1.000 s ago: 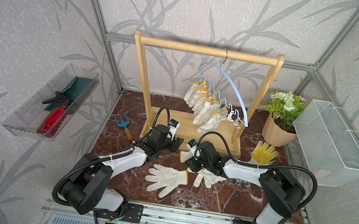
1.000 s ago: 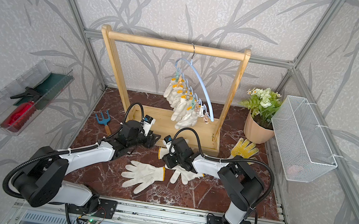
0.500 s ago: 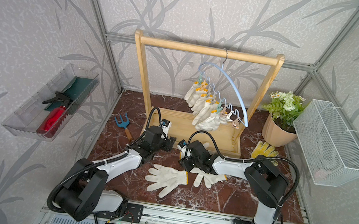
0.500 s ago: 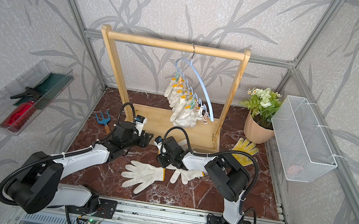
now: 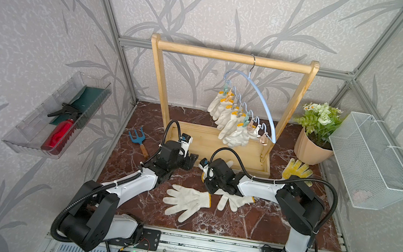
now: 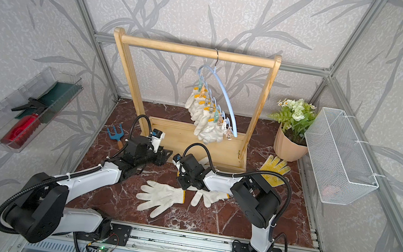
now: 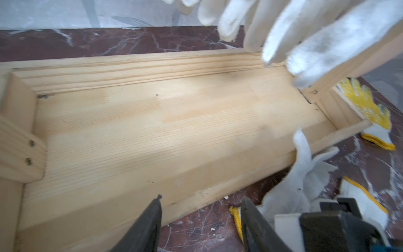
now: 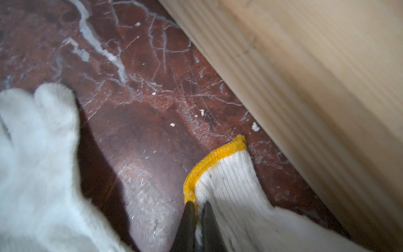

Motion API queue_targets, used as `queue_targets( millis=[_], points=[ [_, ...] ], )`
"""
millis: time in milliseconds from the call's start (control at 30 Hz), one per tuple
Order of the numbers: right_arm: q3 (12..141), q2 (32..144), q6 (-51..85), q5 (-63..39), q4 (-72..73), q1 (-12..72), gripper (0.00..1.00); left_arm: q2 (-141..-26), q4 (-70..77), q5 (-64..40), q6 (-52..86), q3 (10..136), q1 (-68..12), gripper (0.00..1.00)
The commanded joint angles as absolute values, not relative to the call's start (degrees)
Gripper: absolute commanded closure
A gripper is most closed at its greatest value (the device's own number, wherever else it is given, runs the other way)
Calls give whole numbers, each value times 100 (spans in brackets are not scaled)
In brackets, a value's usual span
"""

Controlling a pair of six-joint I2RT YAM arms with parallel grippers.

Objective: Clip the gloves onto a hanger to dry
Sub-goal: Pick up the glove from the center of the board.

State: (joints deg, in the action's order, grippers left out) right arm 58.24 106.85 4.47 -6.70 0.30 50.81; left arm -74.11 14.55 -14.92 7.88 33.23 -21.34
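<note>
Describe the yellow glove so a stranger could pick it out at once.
Start at the wooden rack standing on the marble table. Beside its base, in front of the flowerpot, lies the yellow glove. It alone is yellow-patterned; the other gloves are off-white.

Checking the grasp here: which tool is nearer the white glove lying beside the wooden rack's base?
Right. The right tool is shut on the yellow-trimmed cuff of that glove; the left tool is open just beside it, holding nothing.
</note>
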Motion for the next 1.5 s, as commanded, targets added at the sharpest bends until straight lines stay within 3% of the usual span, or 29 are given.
queue_targets(
  millis=[0,200,433,900,1133,1367,1467],
  points=[
    [5545,10065,521,-1767,-368,4707,100,-7261,1417,-2764,165,3348,-2118,43],
    [5047,8925,623,-3692,-203,3838,100,-7058,1636,-4154,-478,3262,-2142,43],
    [4979,8373,315,-4763,-439,3489,100,-7021,1723,-5428,-818,3355,-2231,43],
    [5019,7974,417,-5777,-357,3034,100,-6996,1187,-5289,-1158,3515,-2724,44],
    [4935,7945,576,-5844,-72,3009,100,-6819,2274,-4290,-773,3243,-2957,63],
    [4744,7921,826,-5785,427,2995,100,-6918,2448,-4256,-633,3294,-3055,79],
    [4603,7754,794,-5387,514,2945,80,-6930,2229,-4303,-635,3381,-3064,90]
  ],
)
